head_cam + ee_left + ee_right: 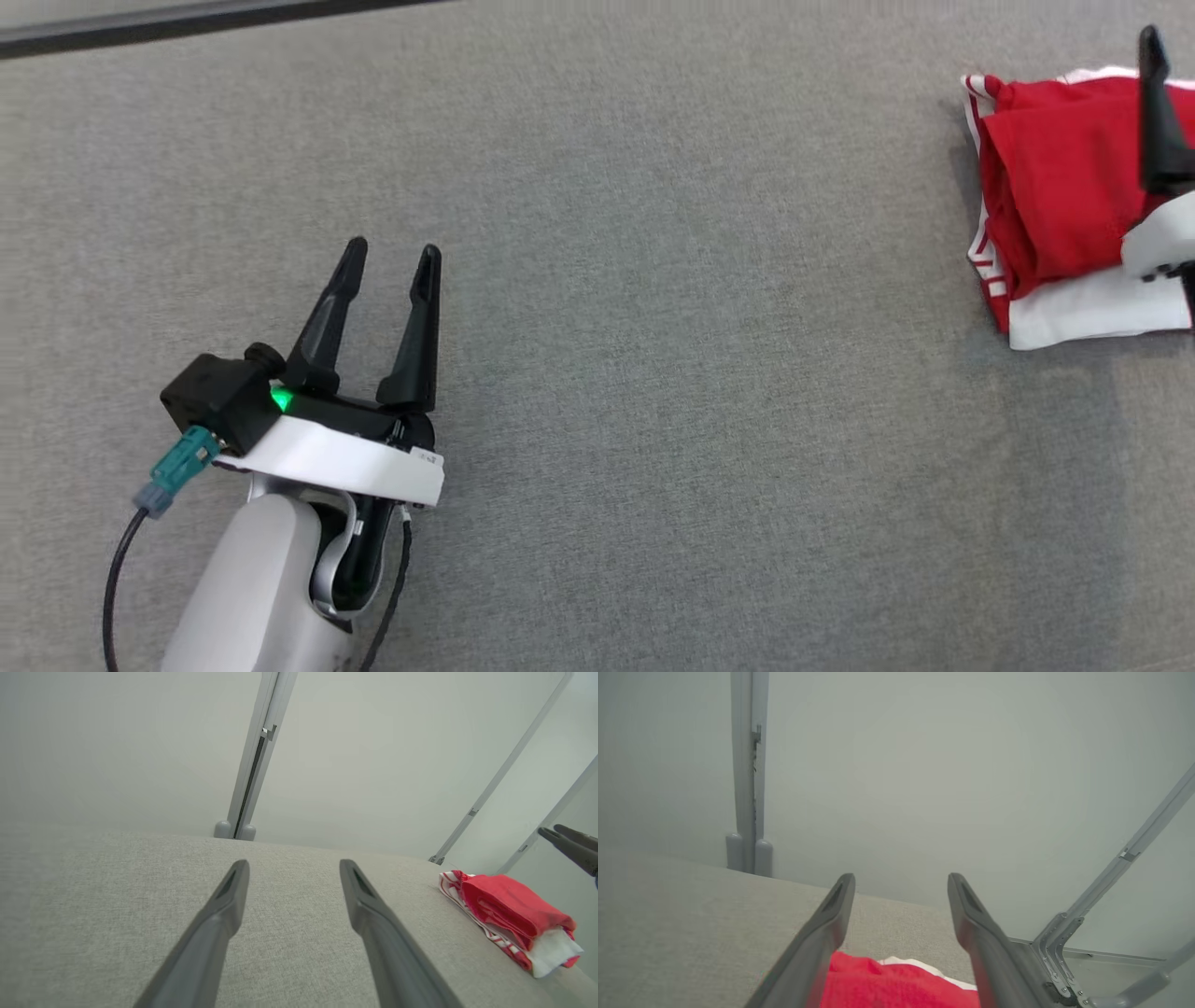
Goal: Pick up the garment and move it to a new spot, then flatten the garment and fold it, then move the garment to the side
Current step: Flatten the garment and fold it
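The garment (1055, 187) sits at the far right of the grey cloth surface (653, 280), folded into a compact bundle: bright red on top, a white layer poking out beneath, red-and-white striped trim along its left edge. Over it hangs the right gripper (901, 877), fingers spread wide with nothing between them. Well apart at the lower left, the left gripper (393, 248) is spread too, gripping nothing.
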Available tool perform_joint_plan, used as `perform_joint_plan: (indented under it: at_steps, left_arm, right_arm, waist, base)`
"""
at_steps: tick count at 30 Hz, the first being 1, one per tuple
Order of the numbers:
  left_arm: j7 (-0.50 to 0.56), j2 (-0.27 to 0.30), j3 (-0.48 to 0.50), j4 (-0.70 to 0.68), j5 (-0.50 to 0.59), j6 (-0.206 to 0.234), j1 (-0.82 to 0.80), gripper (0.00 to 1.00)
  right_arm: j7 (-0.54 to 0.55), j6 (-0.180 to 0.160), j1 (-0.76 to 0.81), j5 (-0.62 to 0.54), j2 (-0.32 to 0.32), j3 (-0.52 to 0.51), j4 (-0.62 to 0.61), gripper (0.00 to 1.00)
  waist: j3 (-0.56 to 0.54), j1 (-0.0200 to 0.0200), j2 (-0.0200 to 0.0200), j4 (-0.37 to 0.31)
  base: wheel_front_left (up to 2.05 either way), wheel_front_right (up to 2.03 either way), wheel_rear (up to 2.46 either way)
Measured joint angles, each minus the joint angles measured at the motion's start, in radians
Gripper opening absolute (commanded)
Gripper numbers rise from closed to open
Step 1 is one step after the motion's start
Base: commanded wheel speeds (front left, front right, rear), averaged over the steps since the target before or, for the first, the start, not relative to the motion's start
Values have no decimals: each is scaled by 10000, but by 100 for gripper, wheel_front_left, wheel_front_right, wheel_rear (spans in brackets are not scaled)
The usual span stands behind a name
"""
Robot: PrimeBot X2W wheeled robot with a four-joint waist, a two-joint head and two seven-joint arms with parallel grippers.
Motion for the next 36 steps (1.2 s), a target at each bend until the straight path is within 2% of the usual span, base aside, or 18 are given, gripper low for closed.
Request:
perform_joint_plan:
  at_steps: [5,12,19,21,24,27,36]
  left_arm:
    - [0,-211,77,-115,4,0,422,100]
    - [2,-416,328,-163,130,0,1020,100]
    - [0,-616,1016,-67,357,-2,1713,100]
    - [2,-575,1386,-104,610,98,1964,100]
    - [4,-575,1371,-107,456,146,2250,100]
    - [6,-610,1283,-182,531,140,2434,100]
    - [6,-591,1022,-12,389,77,2687,100]
  right_arm:
    - [-73,0,1070,546,520,257,-1300,100]
    - [-86,-2,2931,1104,1340,4,-2558,100]
    - [-188,-2,4738,1097,2437,-775,-3118,100]
    - [-198,-2,5175,734,2719,-848,-3321,100]
    - [-217,0,5660,525,3304,-1091,-3591,100]
    - [-228,-2,6121,198,3570,-1379,-3847,100]
    - [-240,-4,6948,-512,3868,-2004,-4293,100]
  waist:
    - [-800,0,0,503]
    - [-1679,0,0,1469]
    - [-2471,0,0,2335]
    - [-2679,1,0,2504]
    - [-2953,0,0,2645]
    - [-3147,1,0,2711]
    - [-3238,0,0,2557]
  base:
    - [0,0,0]
    - [0,0,0]
    - [0,0,0]
    - [0,0,0]
    - [0,0,0]
    - [0,0,0]
    - [0,0,0]
